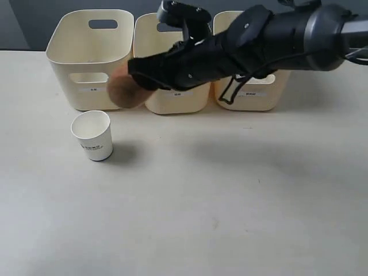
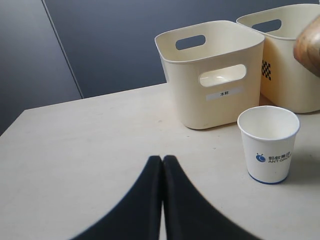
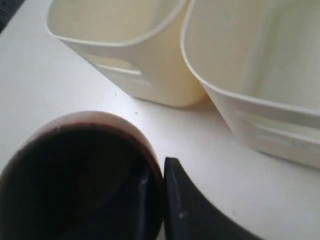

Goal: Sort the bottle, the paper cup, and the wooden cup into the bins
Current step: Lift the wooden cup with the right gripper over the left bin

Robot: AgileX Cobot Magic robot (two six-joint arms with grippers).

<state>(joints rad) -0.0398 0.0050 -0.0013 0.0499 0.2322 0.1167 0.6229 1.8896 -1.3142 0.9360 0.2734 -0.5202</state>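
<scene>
My right gripper [image 1: 137, 80] reaches across from the right and is shut on the rim of the reddish-brown wooden cup [image 1: 122, 90], one finger inside and one outside. It holds the cup in the air in front of the gap between the left bin [image 1: 86, 60] and the middle bin [image 1: 175, 100]. The right wrist view shows the cup's dark inside [image 3: 75, 170] pinched by the gripper [image 3: 159, 167]. The white paper cup [image 1: 93, 135] stands upright on the table before the left bin. My left gripper [image 2: 162, 161] is shut and empty, low over the table. The bottle is out of view.
The right bin [image 1: 256, 95] stands behind my right arm, which hides most of it. The pale table [image 1: 230, 201] spreads out in front of the bins. A dark wall lies behind the bins. The left bin [image 2: 212, 70] carries a small front label.
</scene>
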